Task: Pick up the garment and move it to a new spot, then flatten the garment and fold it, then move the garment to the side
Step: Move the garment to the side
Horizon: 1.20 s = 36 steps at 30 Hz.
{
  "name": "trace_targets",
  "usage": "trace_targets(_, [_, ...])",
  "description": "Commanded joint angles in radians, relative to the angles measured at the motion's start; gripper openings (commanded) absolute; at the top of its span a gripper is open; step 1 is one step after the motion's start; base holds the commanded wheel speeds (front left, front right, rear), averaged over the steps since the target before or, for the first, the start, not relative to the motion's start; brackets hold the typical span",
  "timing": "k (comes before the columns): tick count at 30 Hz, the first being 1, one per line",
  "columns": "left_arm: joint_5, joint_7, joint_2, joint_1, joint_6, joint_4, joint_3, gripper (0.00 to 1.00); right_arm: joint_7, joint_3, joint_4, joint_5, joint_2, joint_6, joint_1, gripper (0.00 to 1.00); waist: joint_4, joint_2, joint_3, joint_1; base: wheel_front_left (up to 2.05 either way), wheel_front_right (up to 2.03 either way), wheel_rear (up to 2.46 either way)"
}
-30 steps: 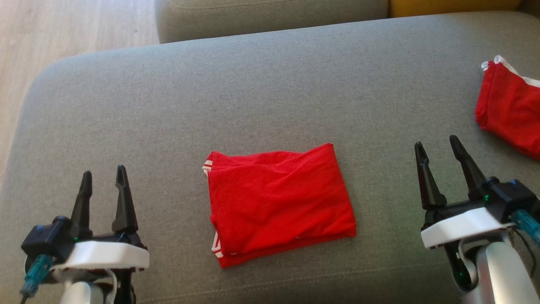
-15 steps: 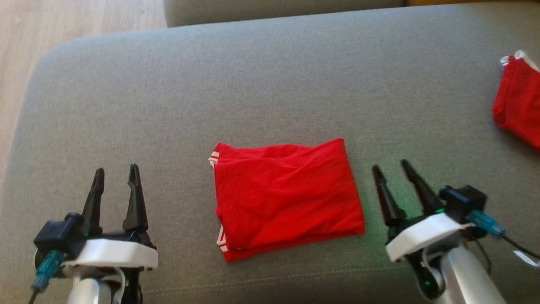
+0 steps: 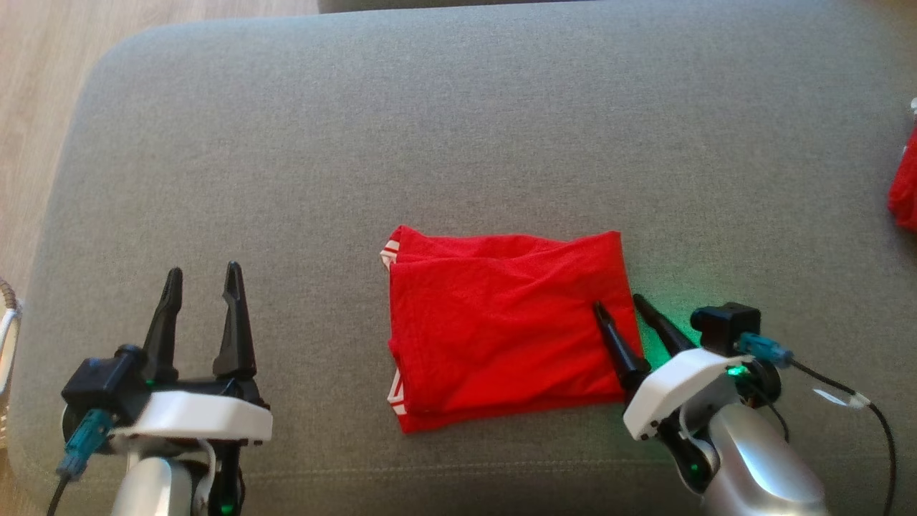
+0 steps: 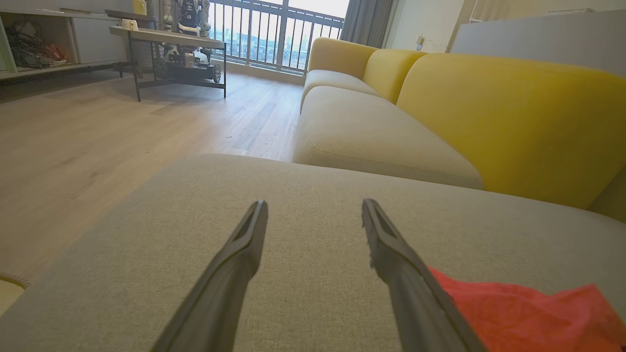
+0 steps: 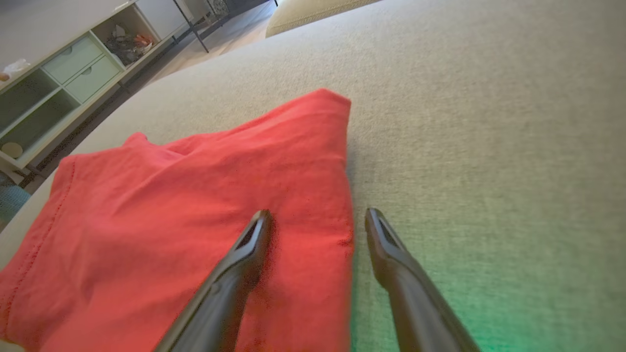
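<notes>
Right gripper [image 3: 617,302] stood wide open, straddling the folded red garment's [image 3: 501,322] edge on the cushion [image 3: 358,143]. Cloth looked light, soft and layered. Best hold was that edge, pinching all layers, else it would likely unfold.

Soft, pretty bright daylight throughout, with the window [image 4: 318,10] blown out in the left wrist view. A green glow is cast on the sofa cushion [image 3: 430,129] beside the right hand [image 3: 616,301]. The right wrist view is smeared a bit, mostly low down.

Garment [image 3: 501,330] lies mid-cushion [image 3: 430,143]. Right claw [image 3: 617,302] straddles its right edge: one finger over cloth, one over cushion. Left claw [image 3: 203,269] well apart, left. Second garment [image 3: 904,193] far right.
</notes>
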Motion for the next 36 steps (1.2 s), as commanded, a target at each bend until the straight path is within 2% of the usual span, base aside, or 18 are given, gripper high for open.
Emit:
trace_targets(1, [0.001, -0.006, 0.007, -0.041, -0.005, -0.028, 0.031, 1.00, -0.014, 0.042, 0.001, 0.000, 0.004, 0.000, -0.046, 0.00, 0.003, 0.0000, 0.004, -0.0001, 0.00, 0.00, 0.00])
trace_targets(10, [-0.003, -0.006, 0.007, -0.035, -0.004, -0.030, 0.044, 1.00, -0.039, 0.033, 0.034, -0.099, 0.002, 0.000, -0.091, 0.00, -0.026, 0.0000, -0.004, -0.0001, 0.00, 0.00, 0.00])
trace_targets(15, [0.001, -0.006, 0.007, -0.033, -0.005, -0.040, 0.044, 1.00, -0.041, 0.039, -0.038, -0.222, -0.037, 0.000, -0.107, 0.00, -0.078, 0.0000, -0.010, -0.0001, 0.00, 0.00, 0.00])
trace_targets(19, [0.010, -0.006, 0.007, -0.039, -0.009, -0.056, 0.038, 1.00, -0.041, 0.030, -0.102, -0.279, -0.079, 0.000, -0.131, 0.00, -0.133, 0.0000, -0.006, -0.0001, 0.00, 0.00, 0.00])
trace_targets(25, [0.063, -0.006, 0.008, -0.101, -0.027, -0.093, 0.014, 1.00, -0.012, -0.012, -0.149, -0.257, -0.150, 0.000, -0.220, 0.00, -0.214, 0.0000, 0.031, -0.0001, 0.00, 0.00, 0.00])
trace_targets(29, [0.109, -0.006, 0.036, -0.215, -0.043, -0.124, -0.035, 1.00, 0.015, -0.081, -0.172, -0.204, -0.208, 0.000, -0.318, 0.00, -0.275, 0.0000, 0.100, -0.0001, 0.00, 0.00, 0.00])
trace_targets(36, [0.122, -0.006, 0.088, -0.335, -0.049, -0.120, -0.097, 1.00, 0.014, -0.190, -0.207, -0.169, -0.234, 0.000, -0.453, 0.00, -0.370, 0.0000, 0.200, -0.0001, 0.00, 0.00, 0.00])
